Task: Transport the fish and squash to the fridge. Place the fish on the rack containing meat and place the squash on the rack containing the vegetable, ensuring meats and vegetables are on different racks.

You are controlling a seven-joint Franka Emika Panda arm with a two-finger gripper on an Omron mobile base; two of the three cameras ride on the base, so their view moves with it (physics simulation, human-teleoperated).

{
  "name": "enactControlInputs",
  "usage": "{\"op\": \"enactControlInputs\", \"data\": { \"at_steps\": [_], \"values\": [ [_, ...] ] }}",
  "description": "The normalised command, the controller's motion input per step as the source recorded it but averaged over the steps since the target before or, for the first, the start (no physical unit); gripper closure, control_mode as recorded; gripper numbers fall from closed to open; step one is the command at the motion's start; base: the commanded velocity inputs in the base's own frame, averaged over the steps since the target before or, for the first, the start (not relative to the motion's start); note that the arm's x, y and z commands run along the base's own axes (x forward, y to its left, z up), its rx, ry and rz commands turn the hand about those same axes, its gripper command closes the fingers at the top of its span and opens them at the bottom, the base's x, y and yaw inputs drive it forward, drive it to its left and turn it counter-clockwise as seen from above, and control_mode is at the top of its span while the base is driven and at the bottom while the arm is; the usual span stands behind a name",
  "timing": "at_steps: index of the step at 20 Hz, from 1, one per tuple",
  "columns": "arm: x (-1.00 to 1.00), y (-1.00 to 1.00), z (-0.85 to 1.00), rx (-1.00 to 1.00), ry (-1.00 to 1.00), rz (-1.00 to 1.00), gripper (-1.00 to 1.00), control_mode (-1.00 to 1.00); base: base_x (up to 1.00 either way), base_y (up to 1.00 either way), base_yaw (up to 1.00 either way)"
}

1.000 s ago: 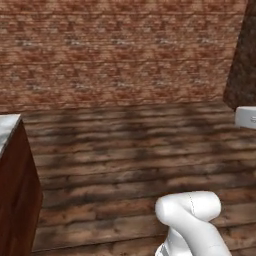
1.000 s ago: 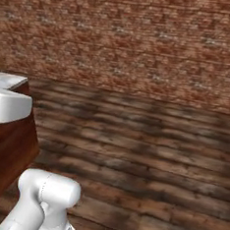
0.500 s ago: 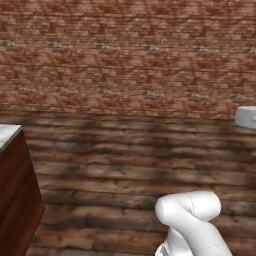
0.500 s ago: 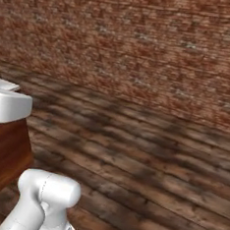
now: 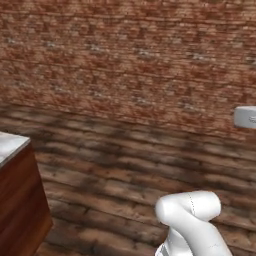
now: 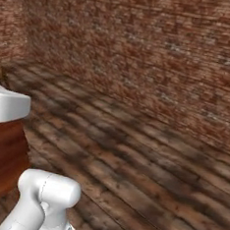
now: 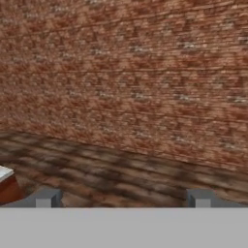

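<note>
Pincer point(image 7: 124, 197) sits at 6 o'clock in the hand view, two grey tips set wide apart with nothing between them, so it's well open and carrying nothing. Brick wall point(image 5: 130, 60) spans 9 to 3 o'clock ahead in both base views, wood plank floor point(image 5: 125, 180) below it. Wooden cabinet with a pale tabletop point(image 5: 10, 147) is at 8 o'clock in the left base view; same corner shows at 8 o'clock in the hand view point(image 7: 6, 184). White arm elbow point(image 5: 187, 212) at 5 o'clock in the left base view, at 7 o'clock in the right base view point(image 6: 48, 195). Small pale grey block point(image 5: 246, 117) at 3 o'clock in the left base view, can't tell what it is; a similar white block point(image 6: 9, 105) at 9 o'clock in the right base view. Fish, squash and fridge: can't place any of them from these frames, so bearing from pincer to target and the squash's long axis are unknown. Judgement: base is in transit, nothing picked yet, task barely started. Next move depends on bringing the tabletop with the fish and squash in front of the pincer; until then no approach direction can be set. Risk: cabinet corner at 8 o'clock sits close to the base
</note>
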Motion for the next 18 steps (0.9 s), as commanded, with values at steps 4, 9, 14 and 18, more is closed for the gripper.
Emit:
{"op": "enactControlInputs", "data": {
  "at_steps": [4,9,14,18],
  "values": [
    [0.00,0.00,0.00,0.00,0.00,0.00,-1.00,1.00,1.00,-0.66,0.46],
    [0.00,0.00,0.00,0.00,0.00,0.00,-1.00,1.00,1.00,-0.51,0.57],
    [0.00,0.00,0.00,0.00,0.00,0.00,-1.00,1.00,1.00,-0.52,0.59],
    [0.00,0.00,0.00,0.00,0.00,0.00,-1.00,1.00,0.97,-0.66,0.56]
  ]
}}
